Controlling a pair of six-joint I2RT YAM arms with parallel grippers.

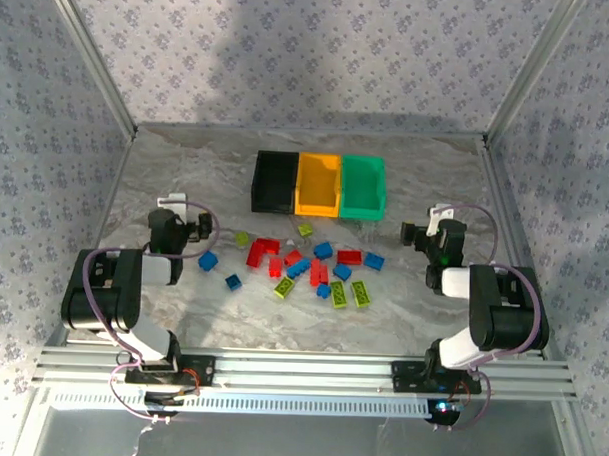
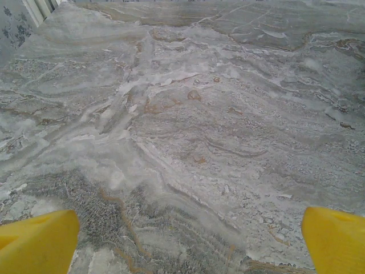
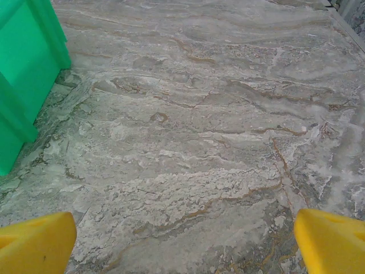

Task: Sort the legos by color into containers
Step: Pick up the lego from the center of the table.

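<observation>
On the table [image 1: 281, 322], at the back, stand the bins [image 1: 317, 206]. Our left gripper [image 2: 185, 240] and right gripper [image 3: 182, 240] gape fully, empty. The legos [image 1: 318, 272] lie scattered between them; we should take an outlying one first, descending squarely.

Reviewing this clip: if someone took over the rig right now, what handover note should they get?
Left gripper: open, holding nothing, over bare table left of the pile.
Right gripper: open, holding nothing, low over the table just right of the green bin.
Legos: red, blue and yellow-green, all loose on the table between the arms, in front of the bins.
Black bin, orange-yellow bin and green bin stand in a row at the far side; no brick visible in any.
Done: nothing sorted yet.
Left: every brick still to go into a bin by color.
</observation>
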